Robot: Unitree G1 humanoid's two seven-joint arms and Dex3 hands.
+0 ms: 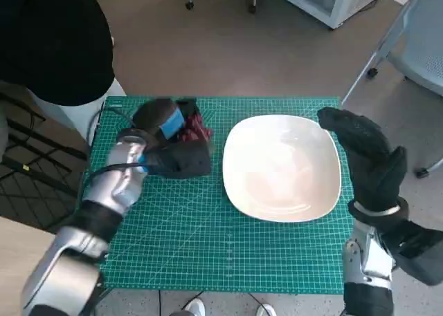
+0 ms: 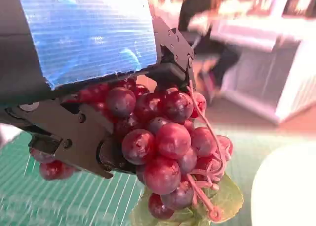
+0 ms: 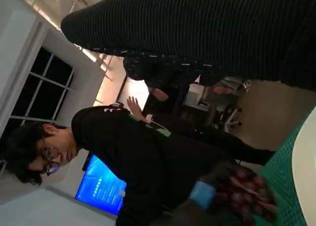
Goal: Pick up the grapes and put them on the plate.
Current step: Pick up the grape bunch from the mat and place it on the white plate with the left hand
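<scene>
the left robot hand (image 1: 168, 147) holds the bunch of dark red grapes (image 2: 165, 142) just beside the big white plate (image 1: 282, 167) on the green tabletop (image 1: 208, 247). it should carry them gently over the rim before letting go. the right robot hand (image 1: 367, 157) is open, holding nothing.

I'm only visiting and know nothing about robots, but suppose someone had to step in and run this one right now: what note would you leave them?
Left hand: grips the bunch of red grapes, just left of the plate on the green cutting mat; whether the bunch is already lifted off the mat is unclear.
Right hand: holds nothing, fingers apart, at the right edge of the white plate.
Done: grapes grasped.
Left: carry them right, over the plate, and set them down. A person stands close behind the table.
</scene>
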